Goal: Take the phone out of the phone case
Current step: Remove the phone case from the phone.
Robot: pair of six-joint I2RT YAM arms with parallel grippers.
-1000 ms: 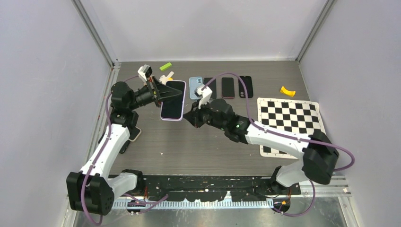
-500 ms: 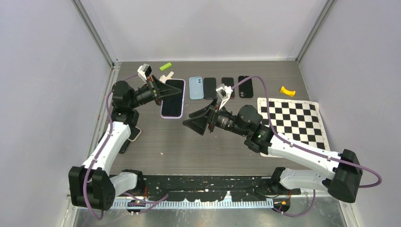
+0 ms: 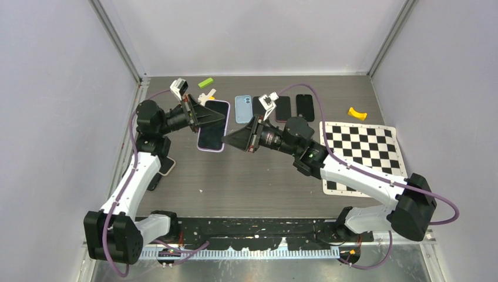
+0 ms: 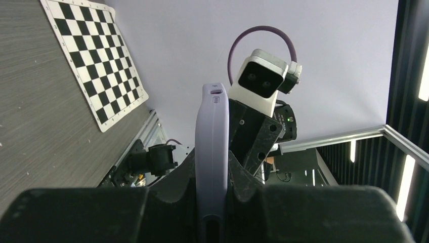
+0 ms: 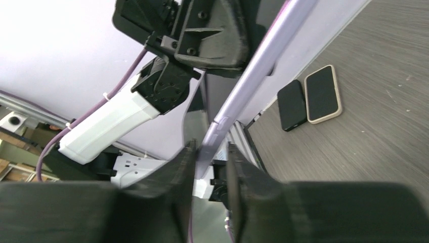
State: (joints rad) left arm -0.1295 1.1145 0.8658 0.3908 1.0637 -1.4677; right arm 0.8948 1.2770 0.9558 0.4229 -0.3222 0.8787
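Seen from above, soft even light fills the scene, the pale walls (image 3: 59, 88) bright and only faint shadows lying under the arms (image 3: 141, 176) on the dark table (image 3: 264, 176). In the left wrist view strip lights (image 4: 424, 76) glare at the right edge, while the left fingers (image 4: 76, 212) are a dark blur. The right fingers (image 5: 167, 202) are likewise black and unfocused, the walls behind washed out, the far table sharp

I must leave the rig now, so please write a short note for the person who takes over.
Left gripper: shut on the cased phone, held above the table.
Right gripper: straddles the edge of the lavender case; grip unclear.
Done: phone lifted, both grippers at it.
Left to do: pull the phone out of its case.
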